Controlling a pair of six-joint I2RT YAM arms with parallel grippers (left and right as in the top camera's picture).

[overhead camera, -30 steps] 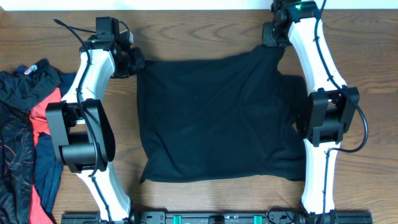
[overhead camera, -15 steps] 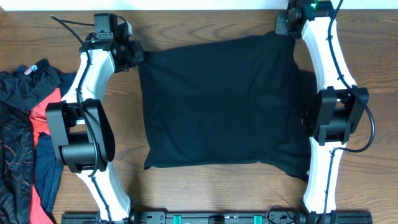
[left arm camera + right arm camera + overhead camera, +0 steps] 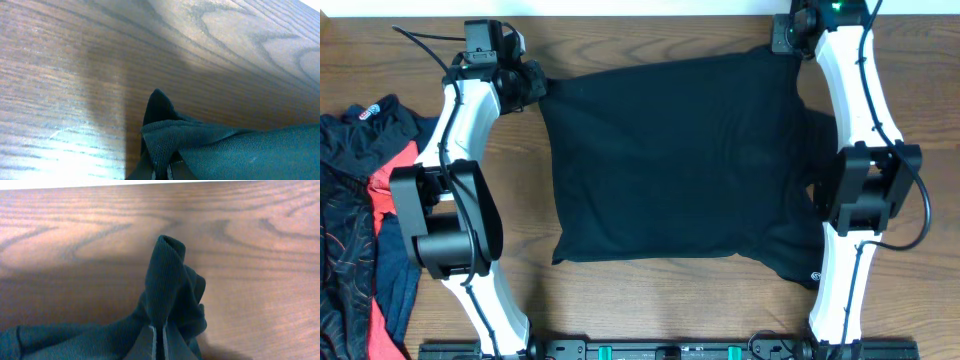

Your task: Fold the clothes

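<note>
I have the black shirt (image 3: pixel 670 160) spread across the middle of the worktop (image 3: pixel 620 310), with both arms reaching to its far edge. My left gripper (image 3: pixel 527 85) is clenched on the far-left corner; the left wrist view shows a peak of dark fabric pinched between its jaws. My right gripper (image 3: pixel 782 38) is clamped the same way on the far-right corner, and in the right wrist view a bunched fold of cloth stands up out of the closed jaws.

The cloth's far side is held up off the table, with soft ripples. A sleeve (image 3: pixel 790 250) runs under the right arm toward the near right, where a small white logo (image 3: pixel 817 279) shows.

I judge this to be the flattening stage: no fold has been made on this shirt. The other clothes (image 3: pixel 360 200), red, navy and black-patterned, sit crumpled in a heap at the left edge, well apart from it. So almost all the folding remains.
</note>
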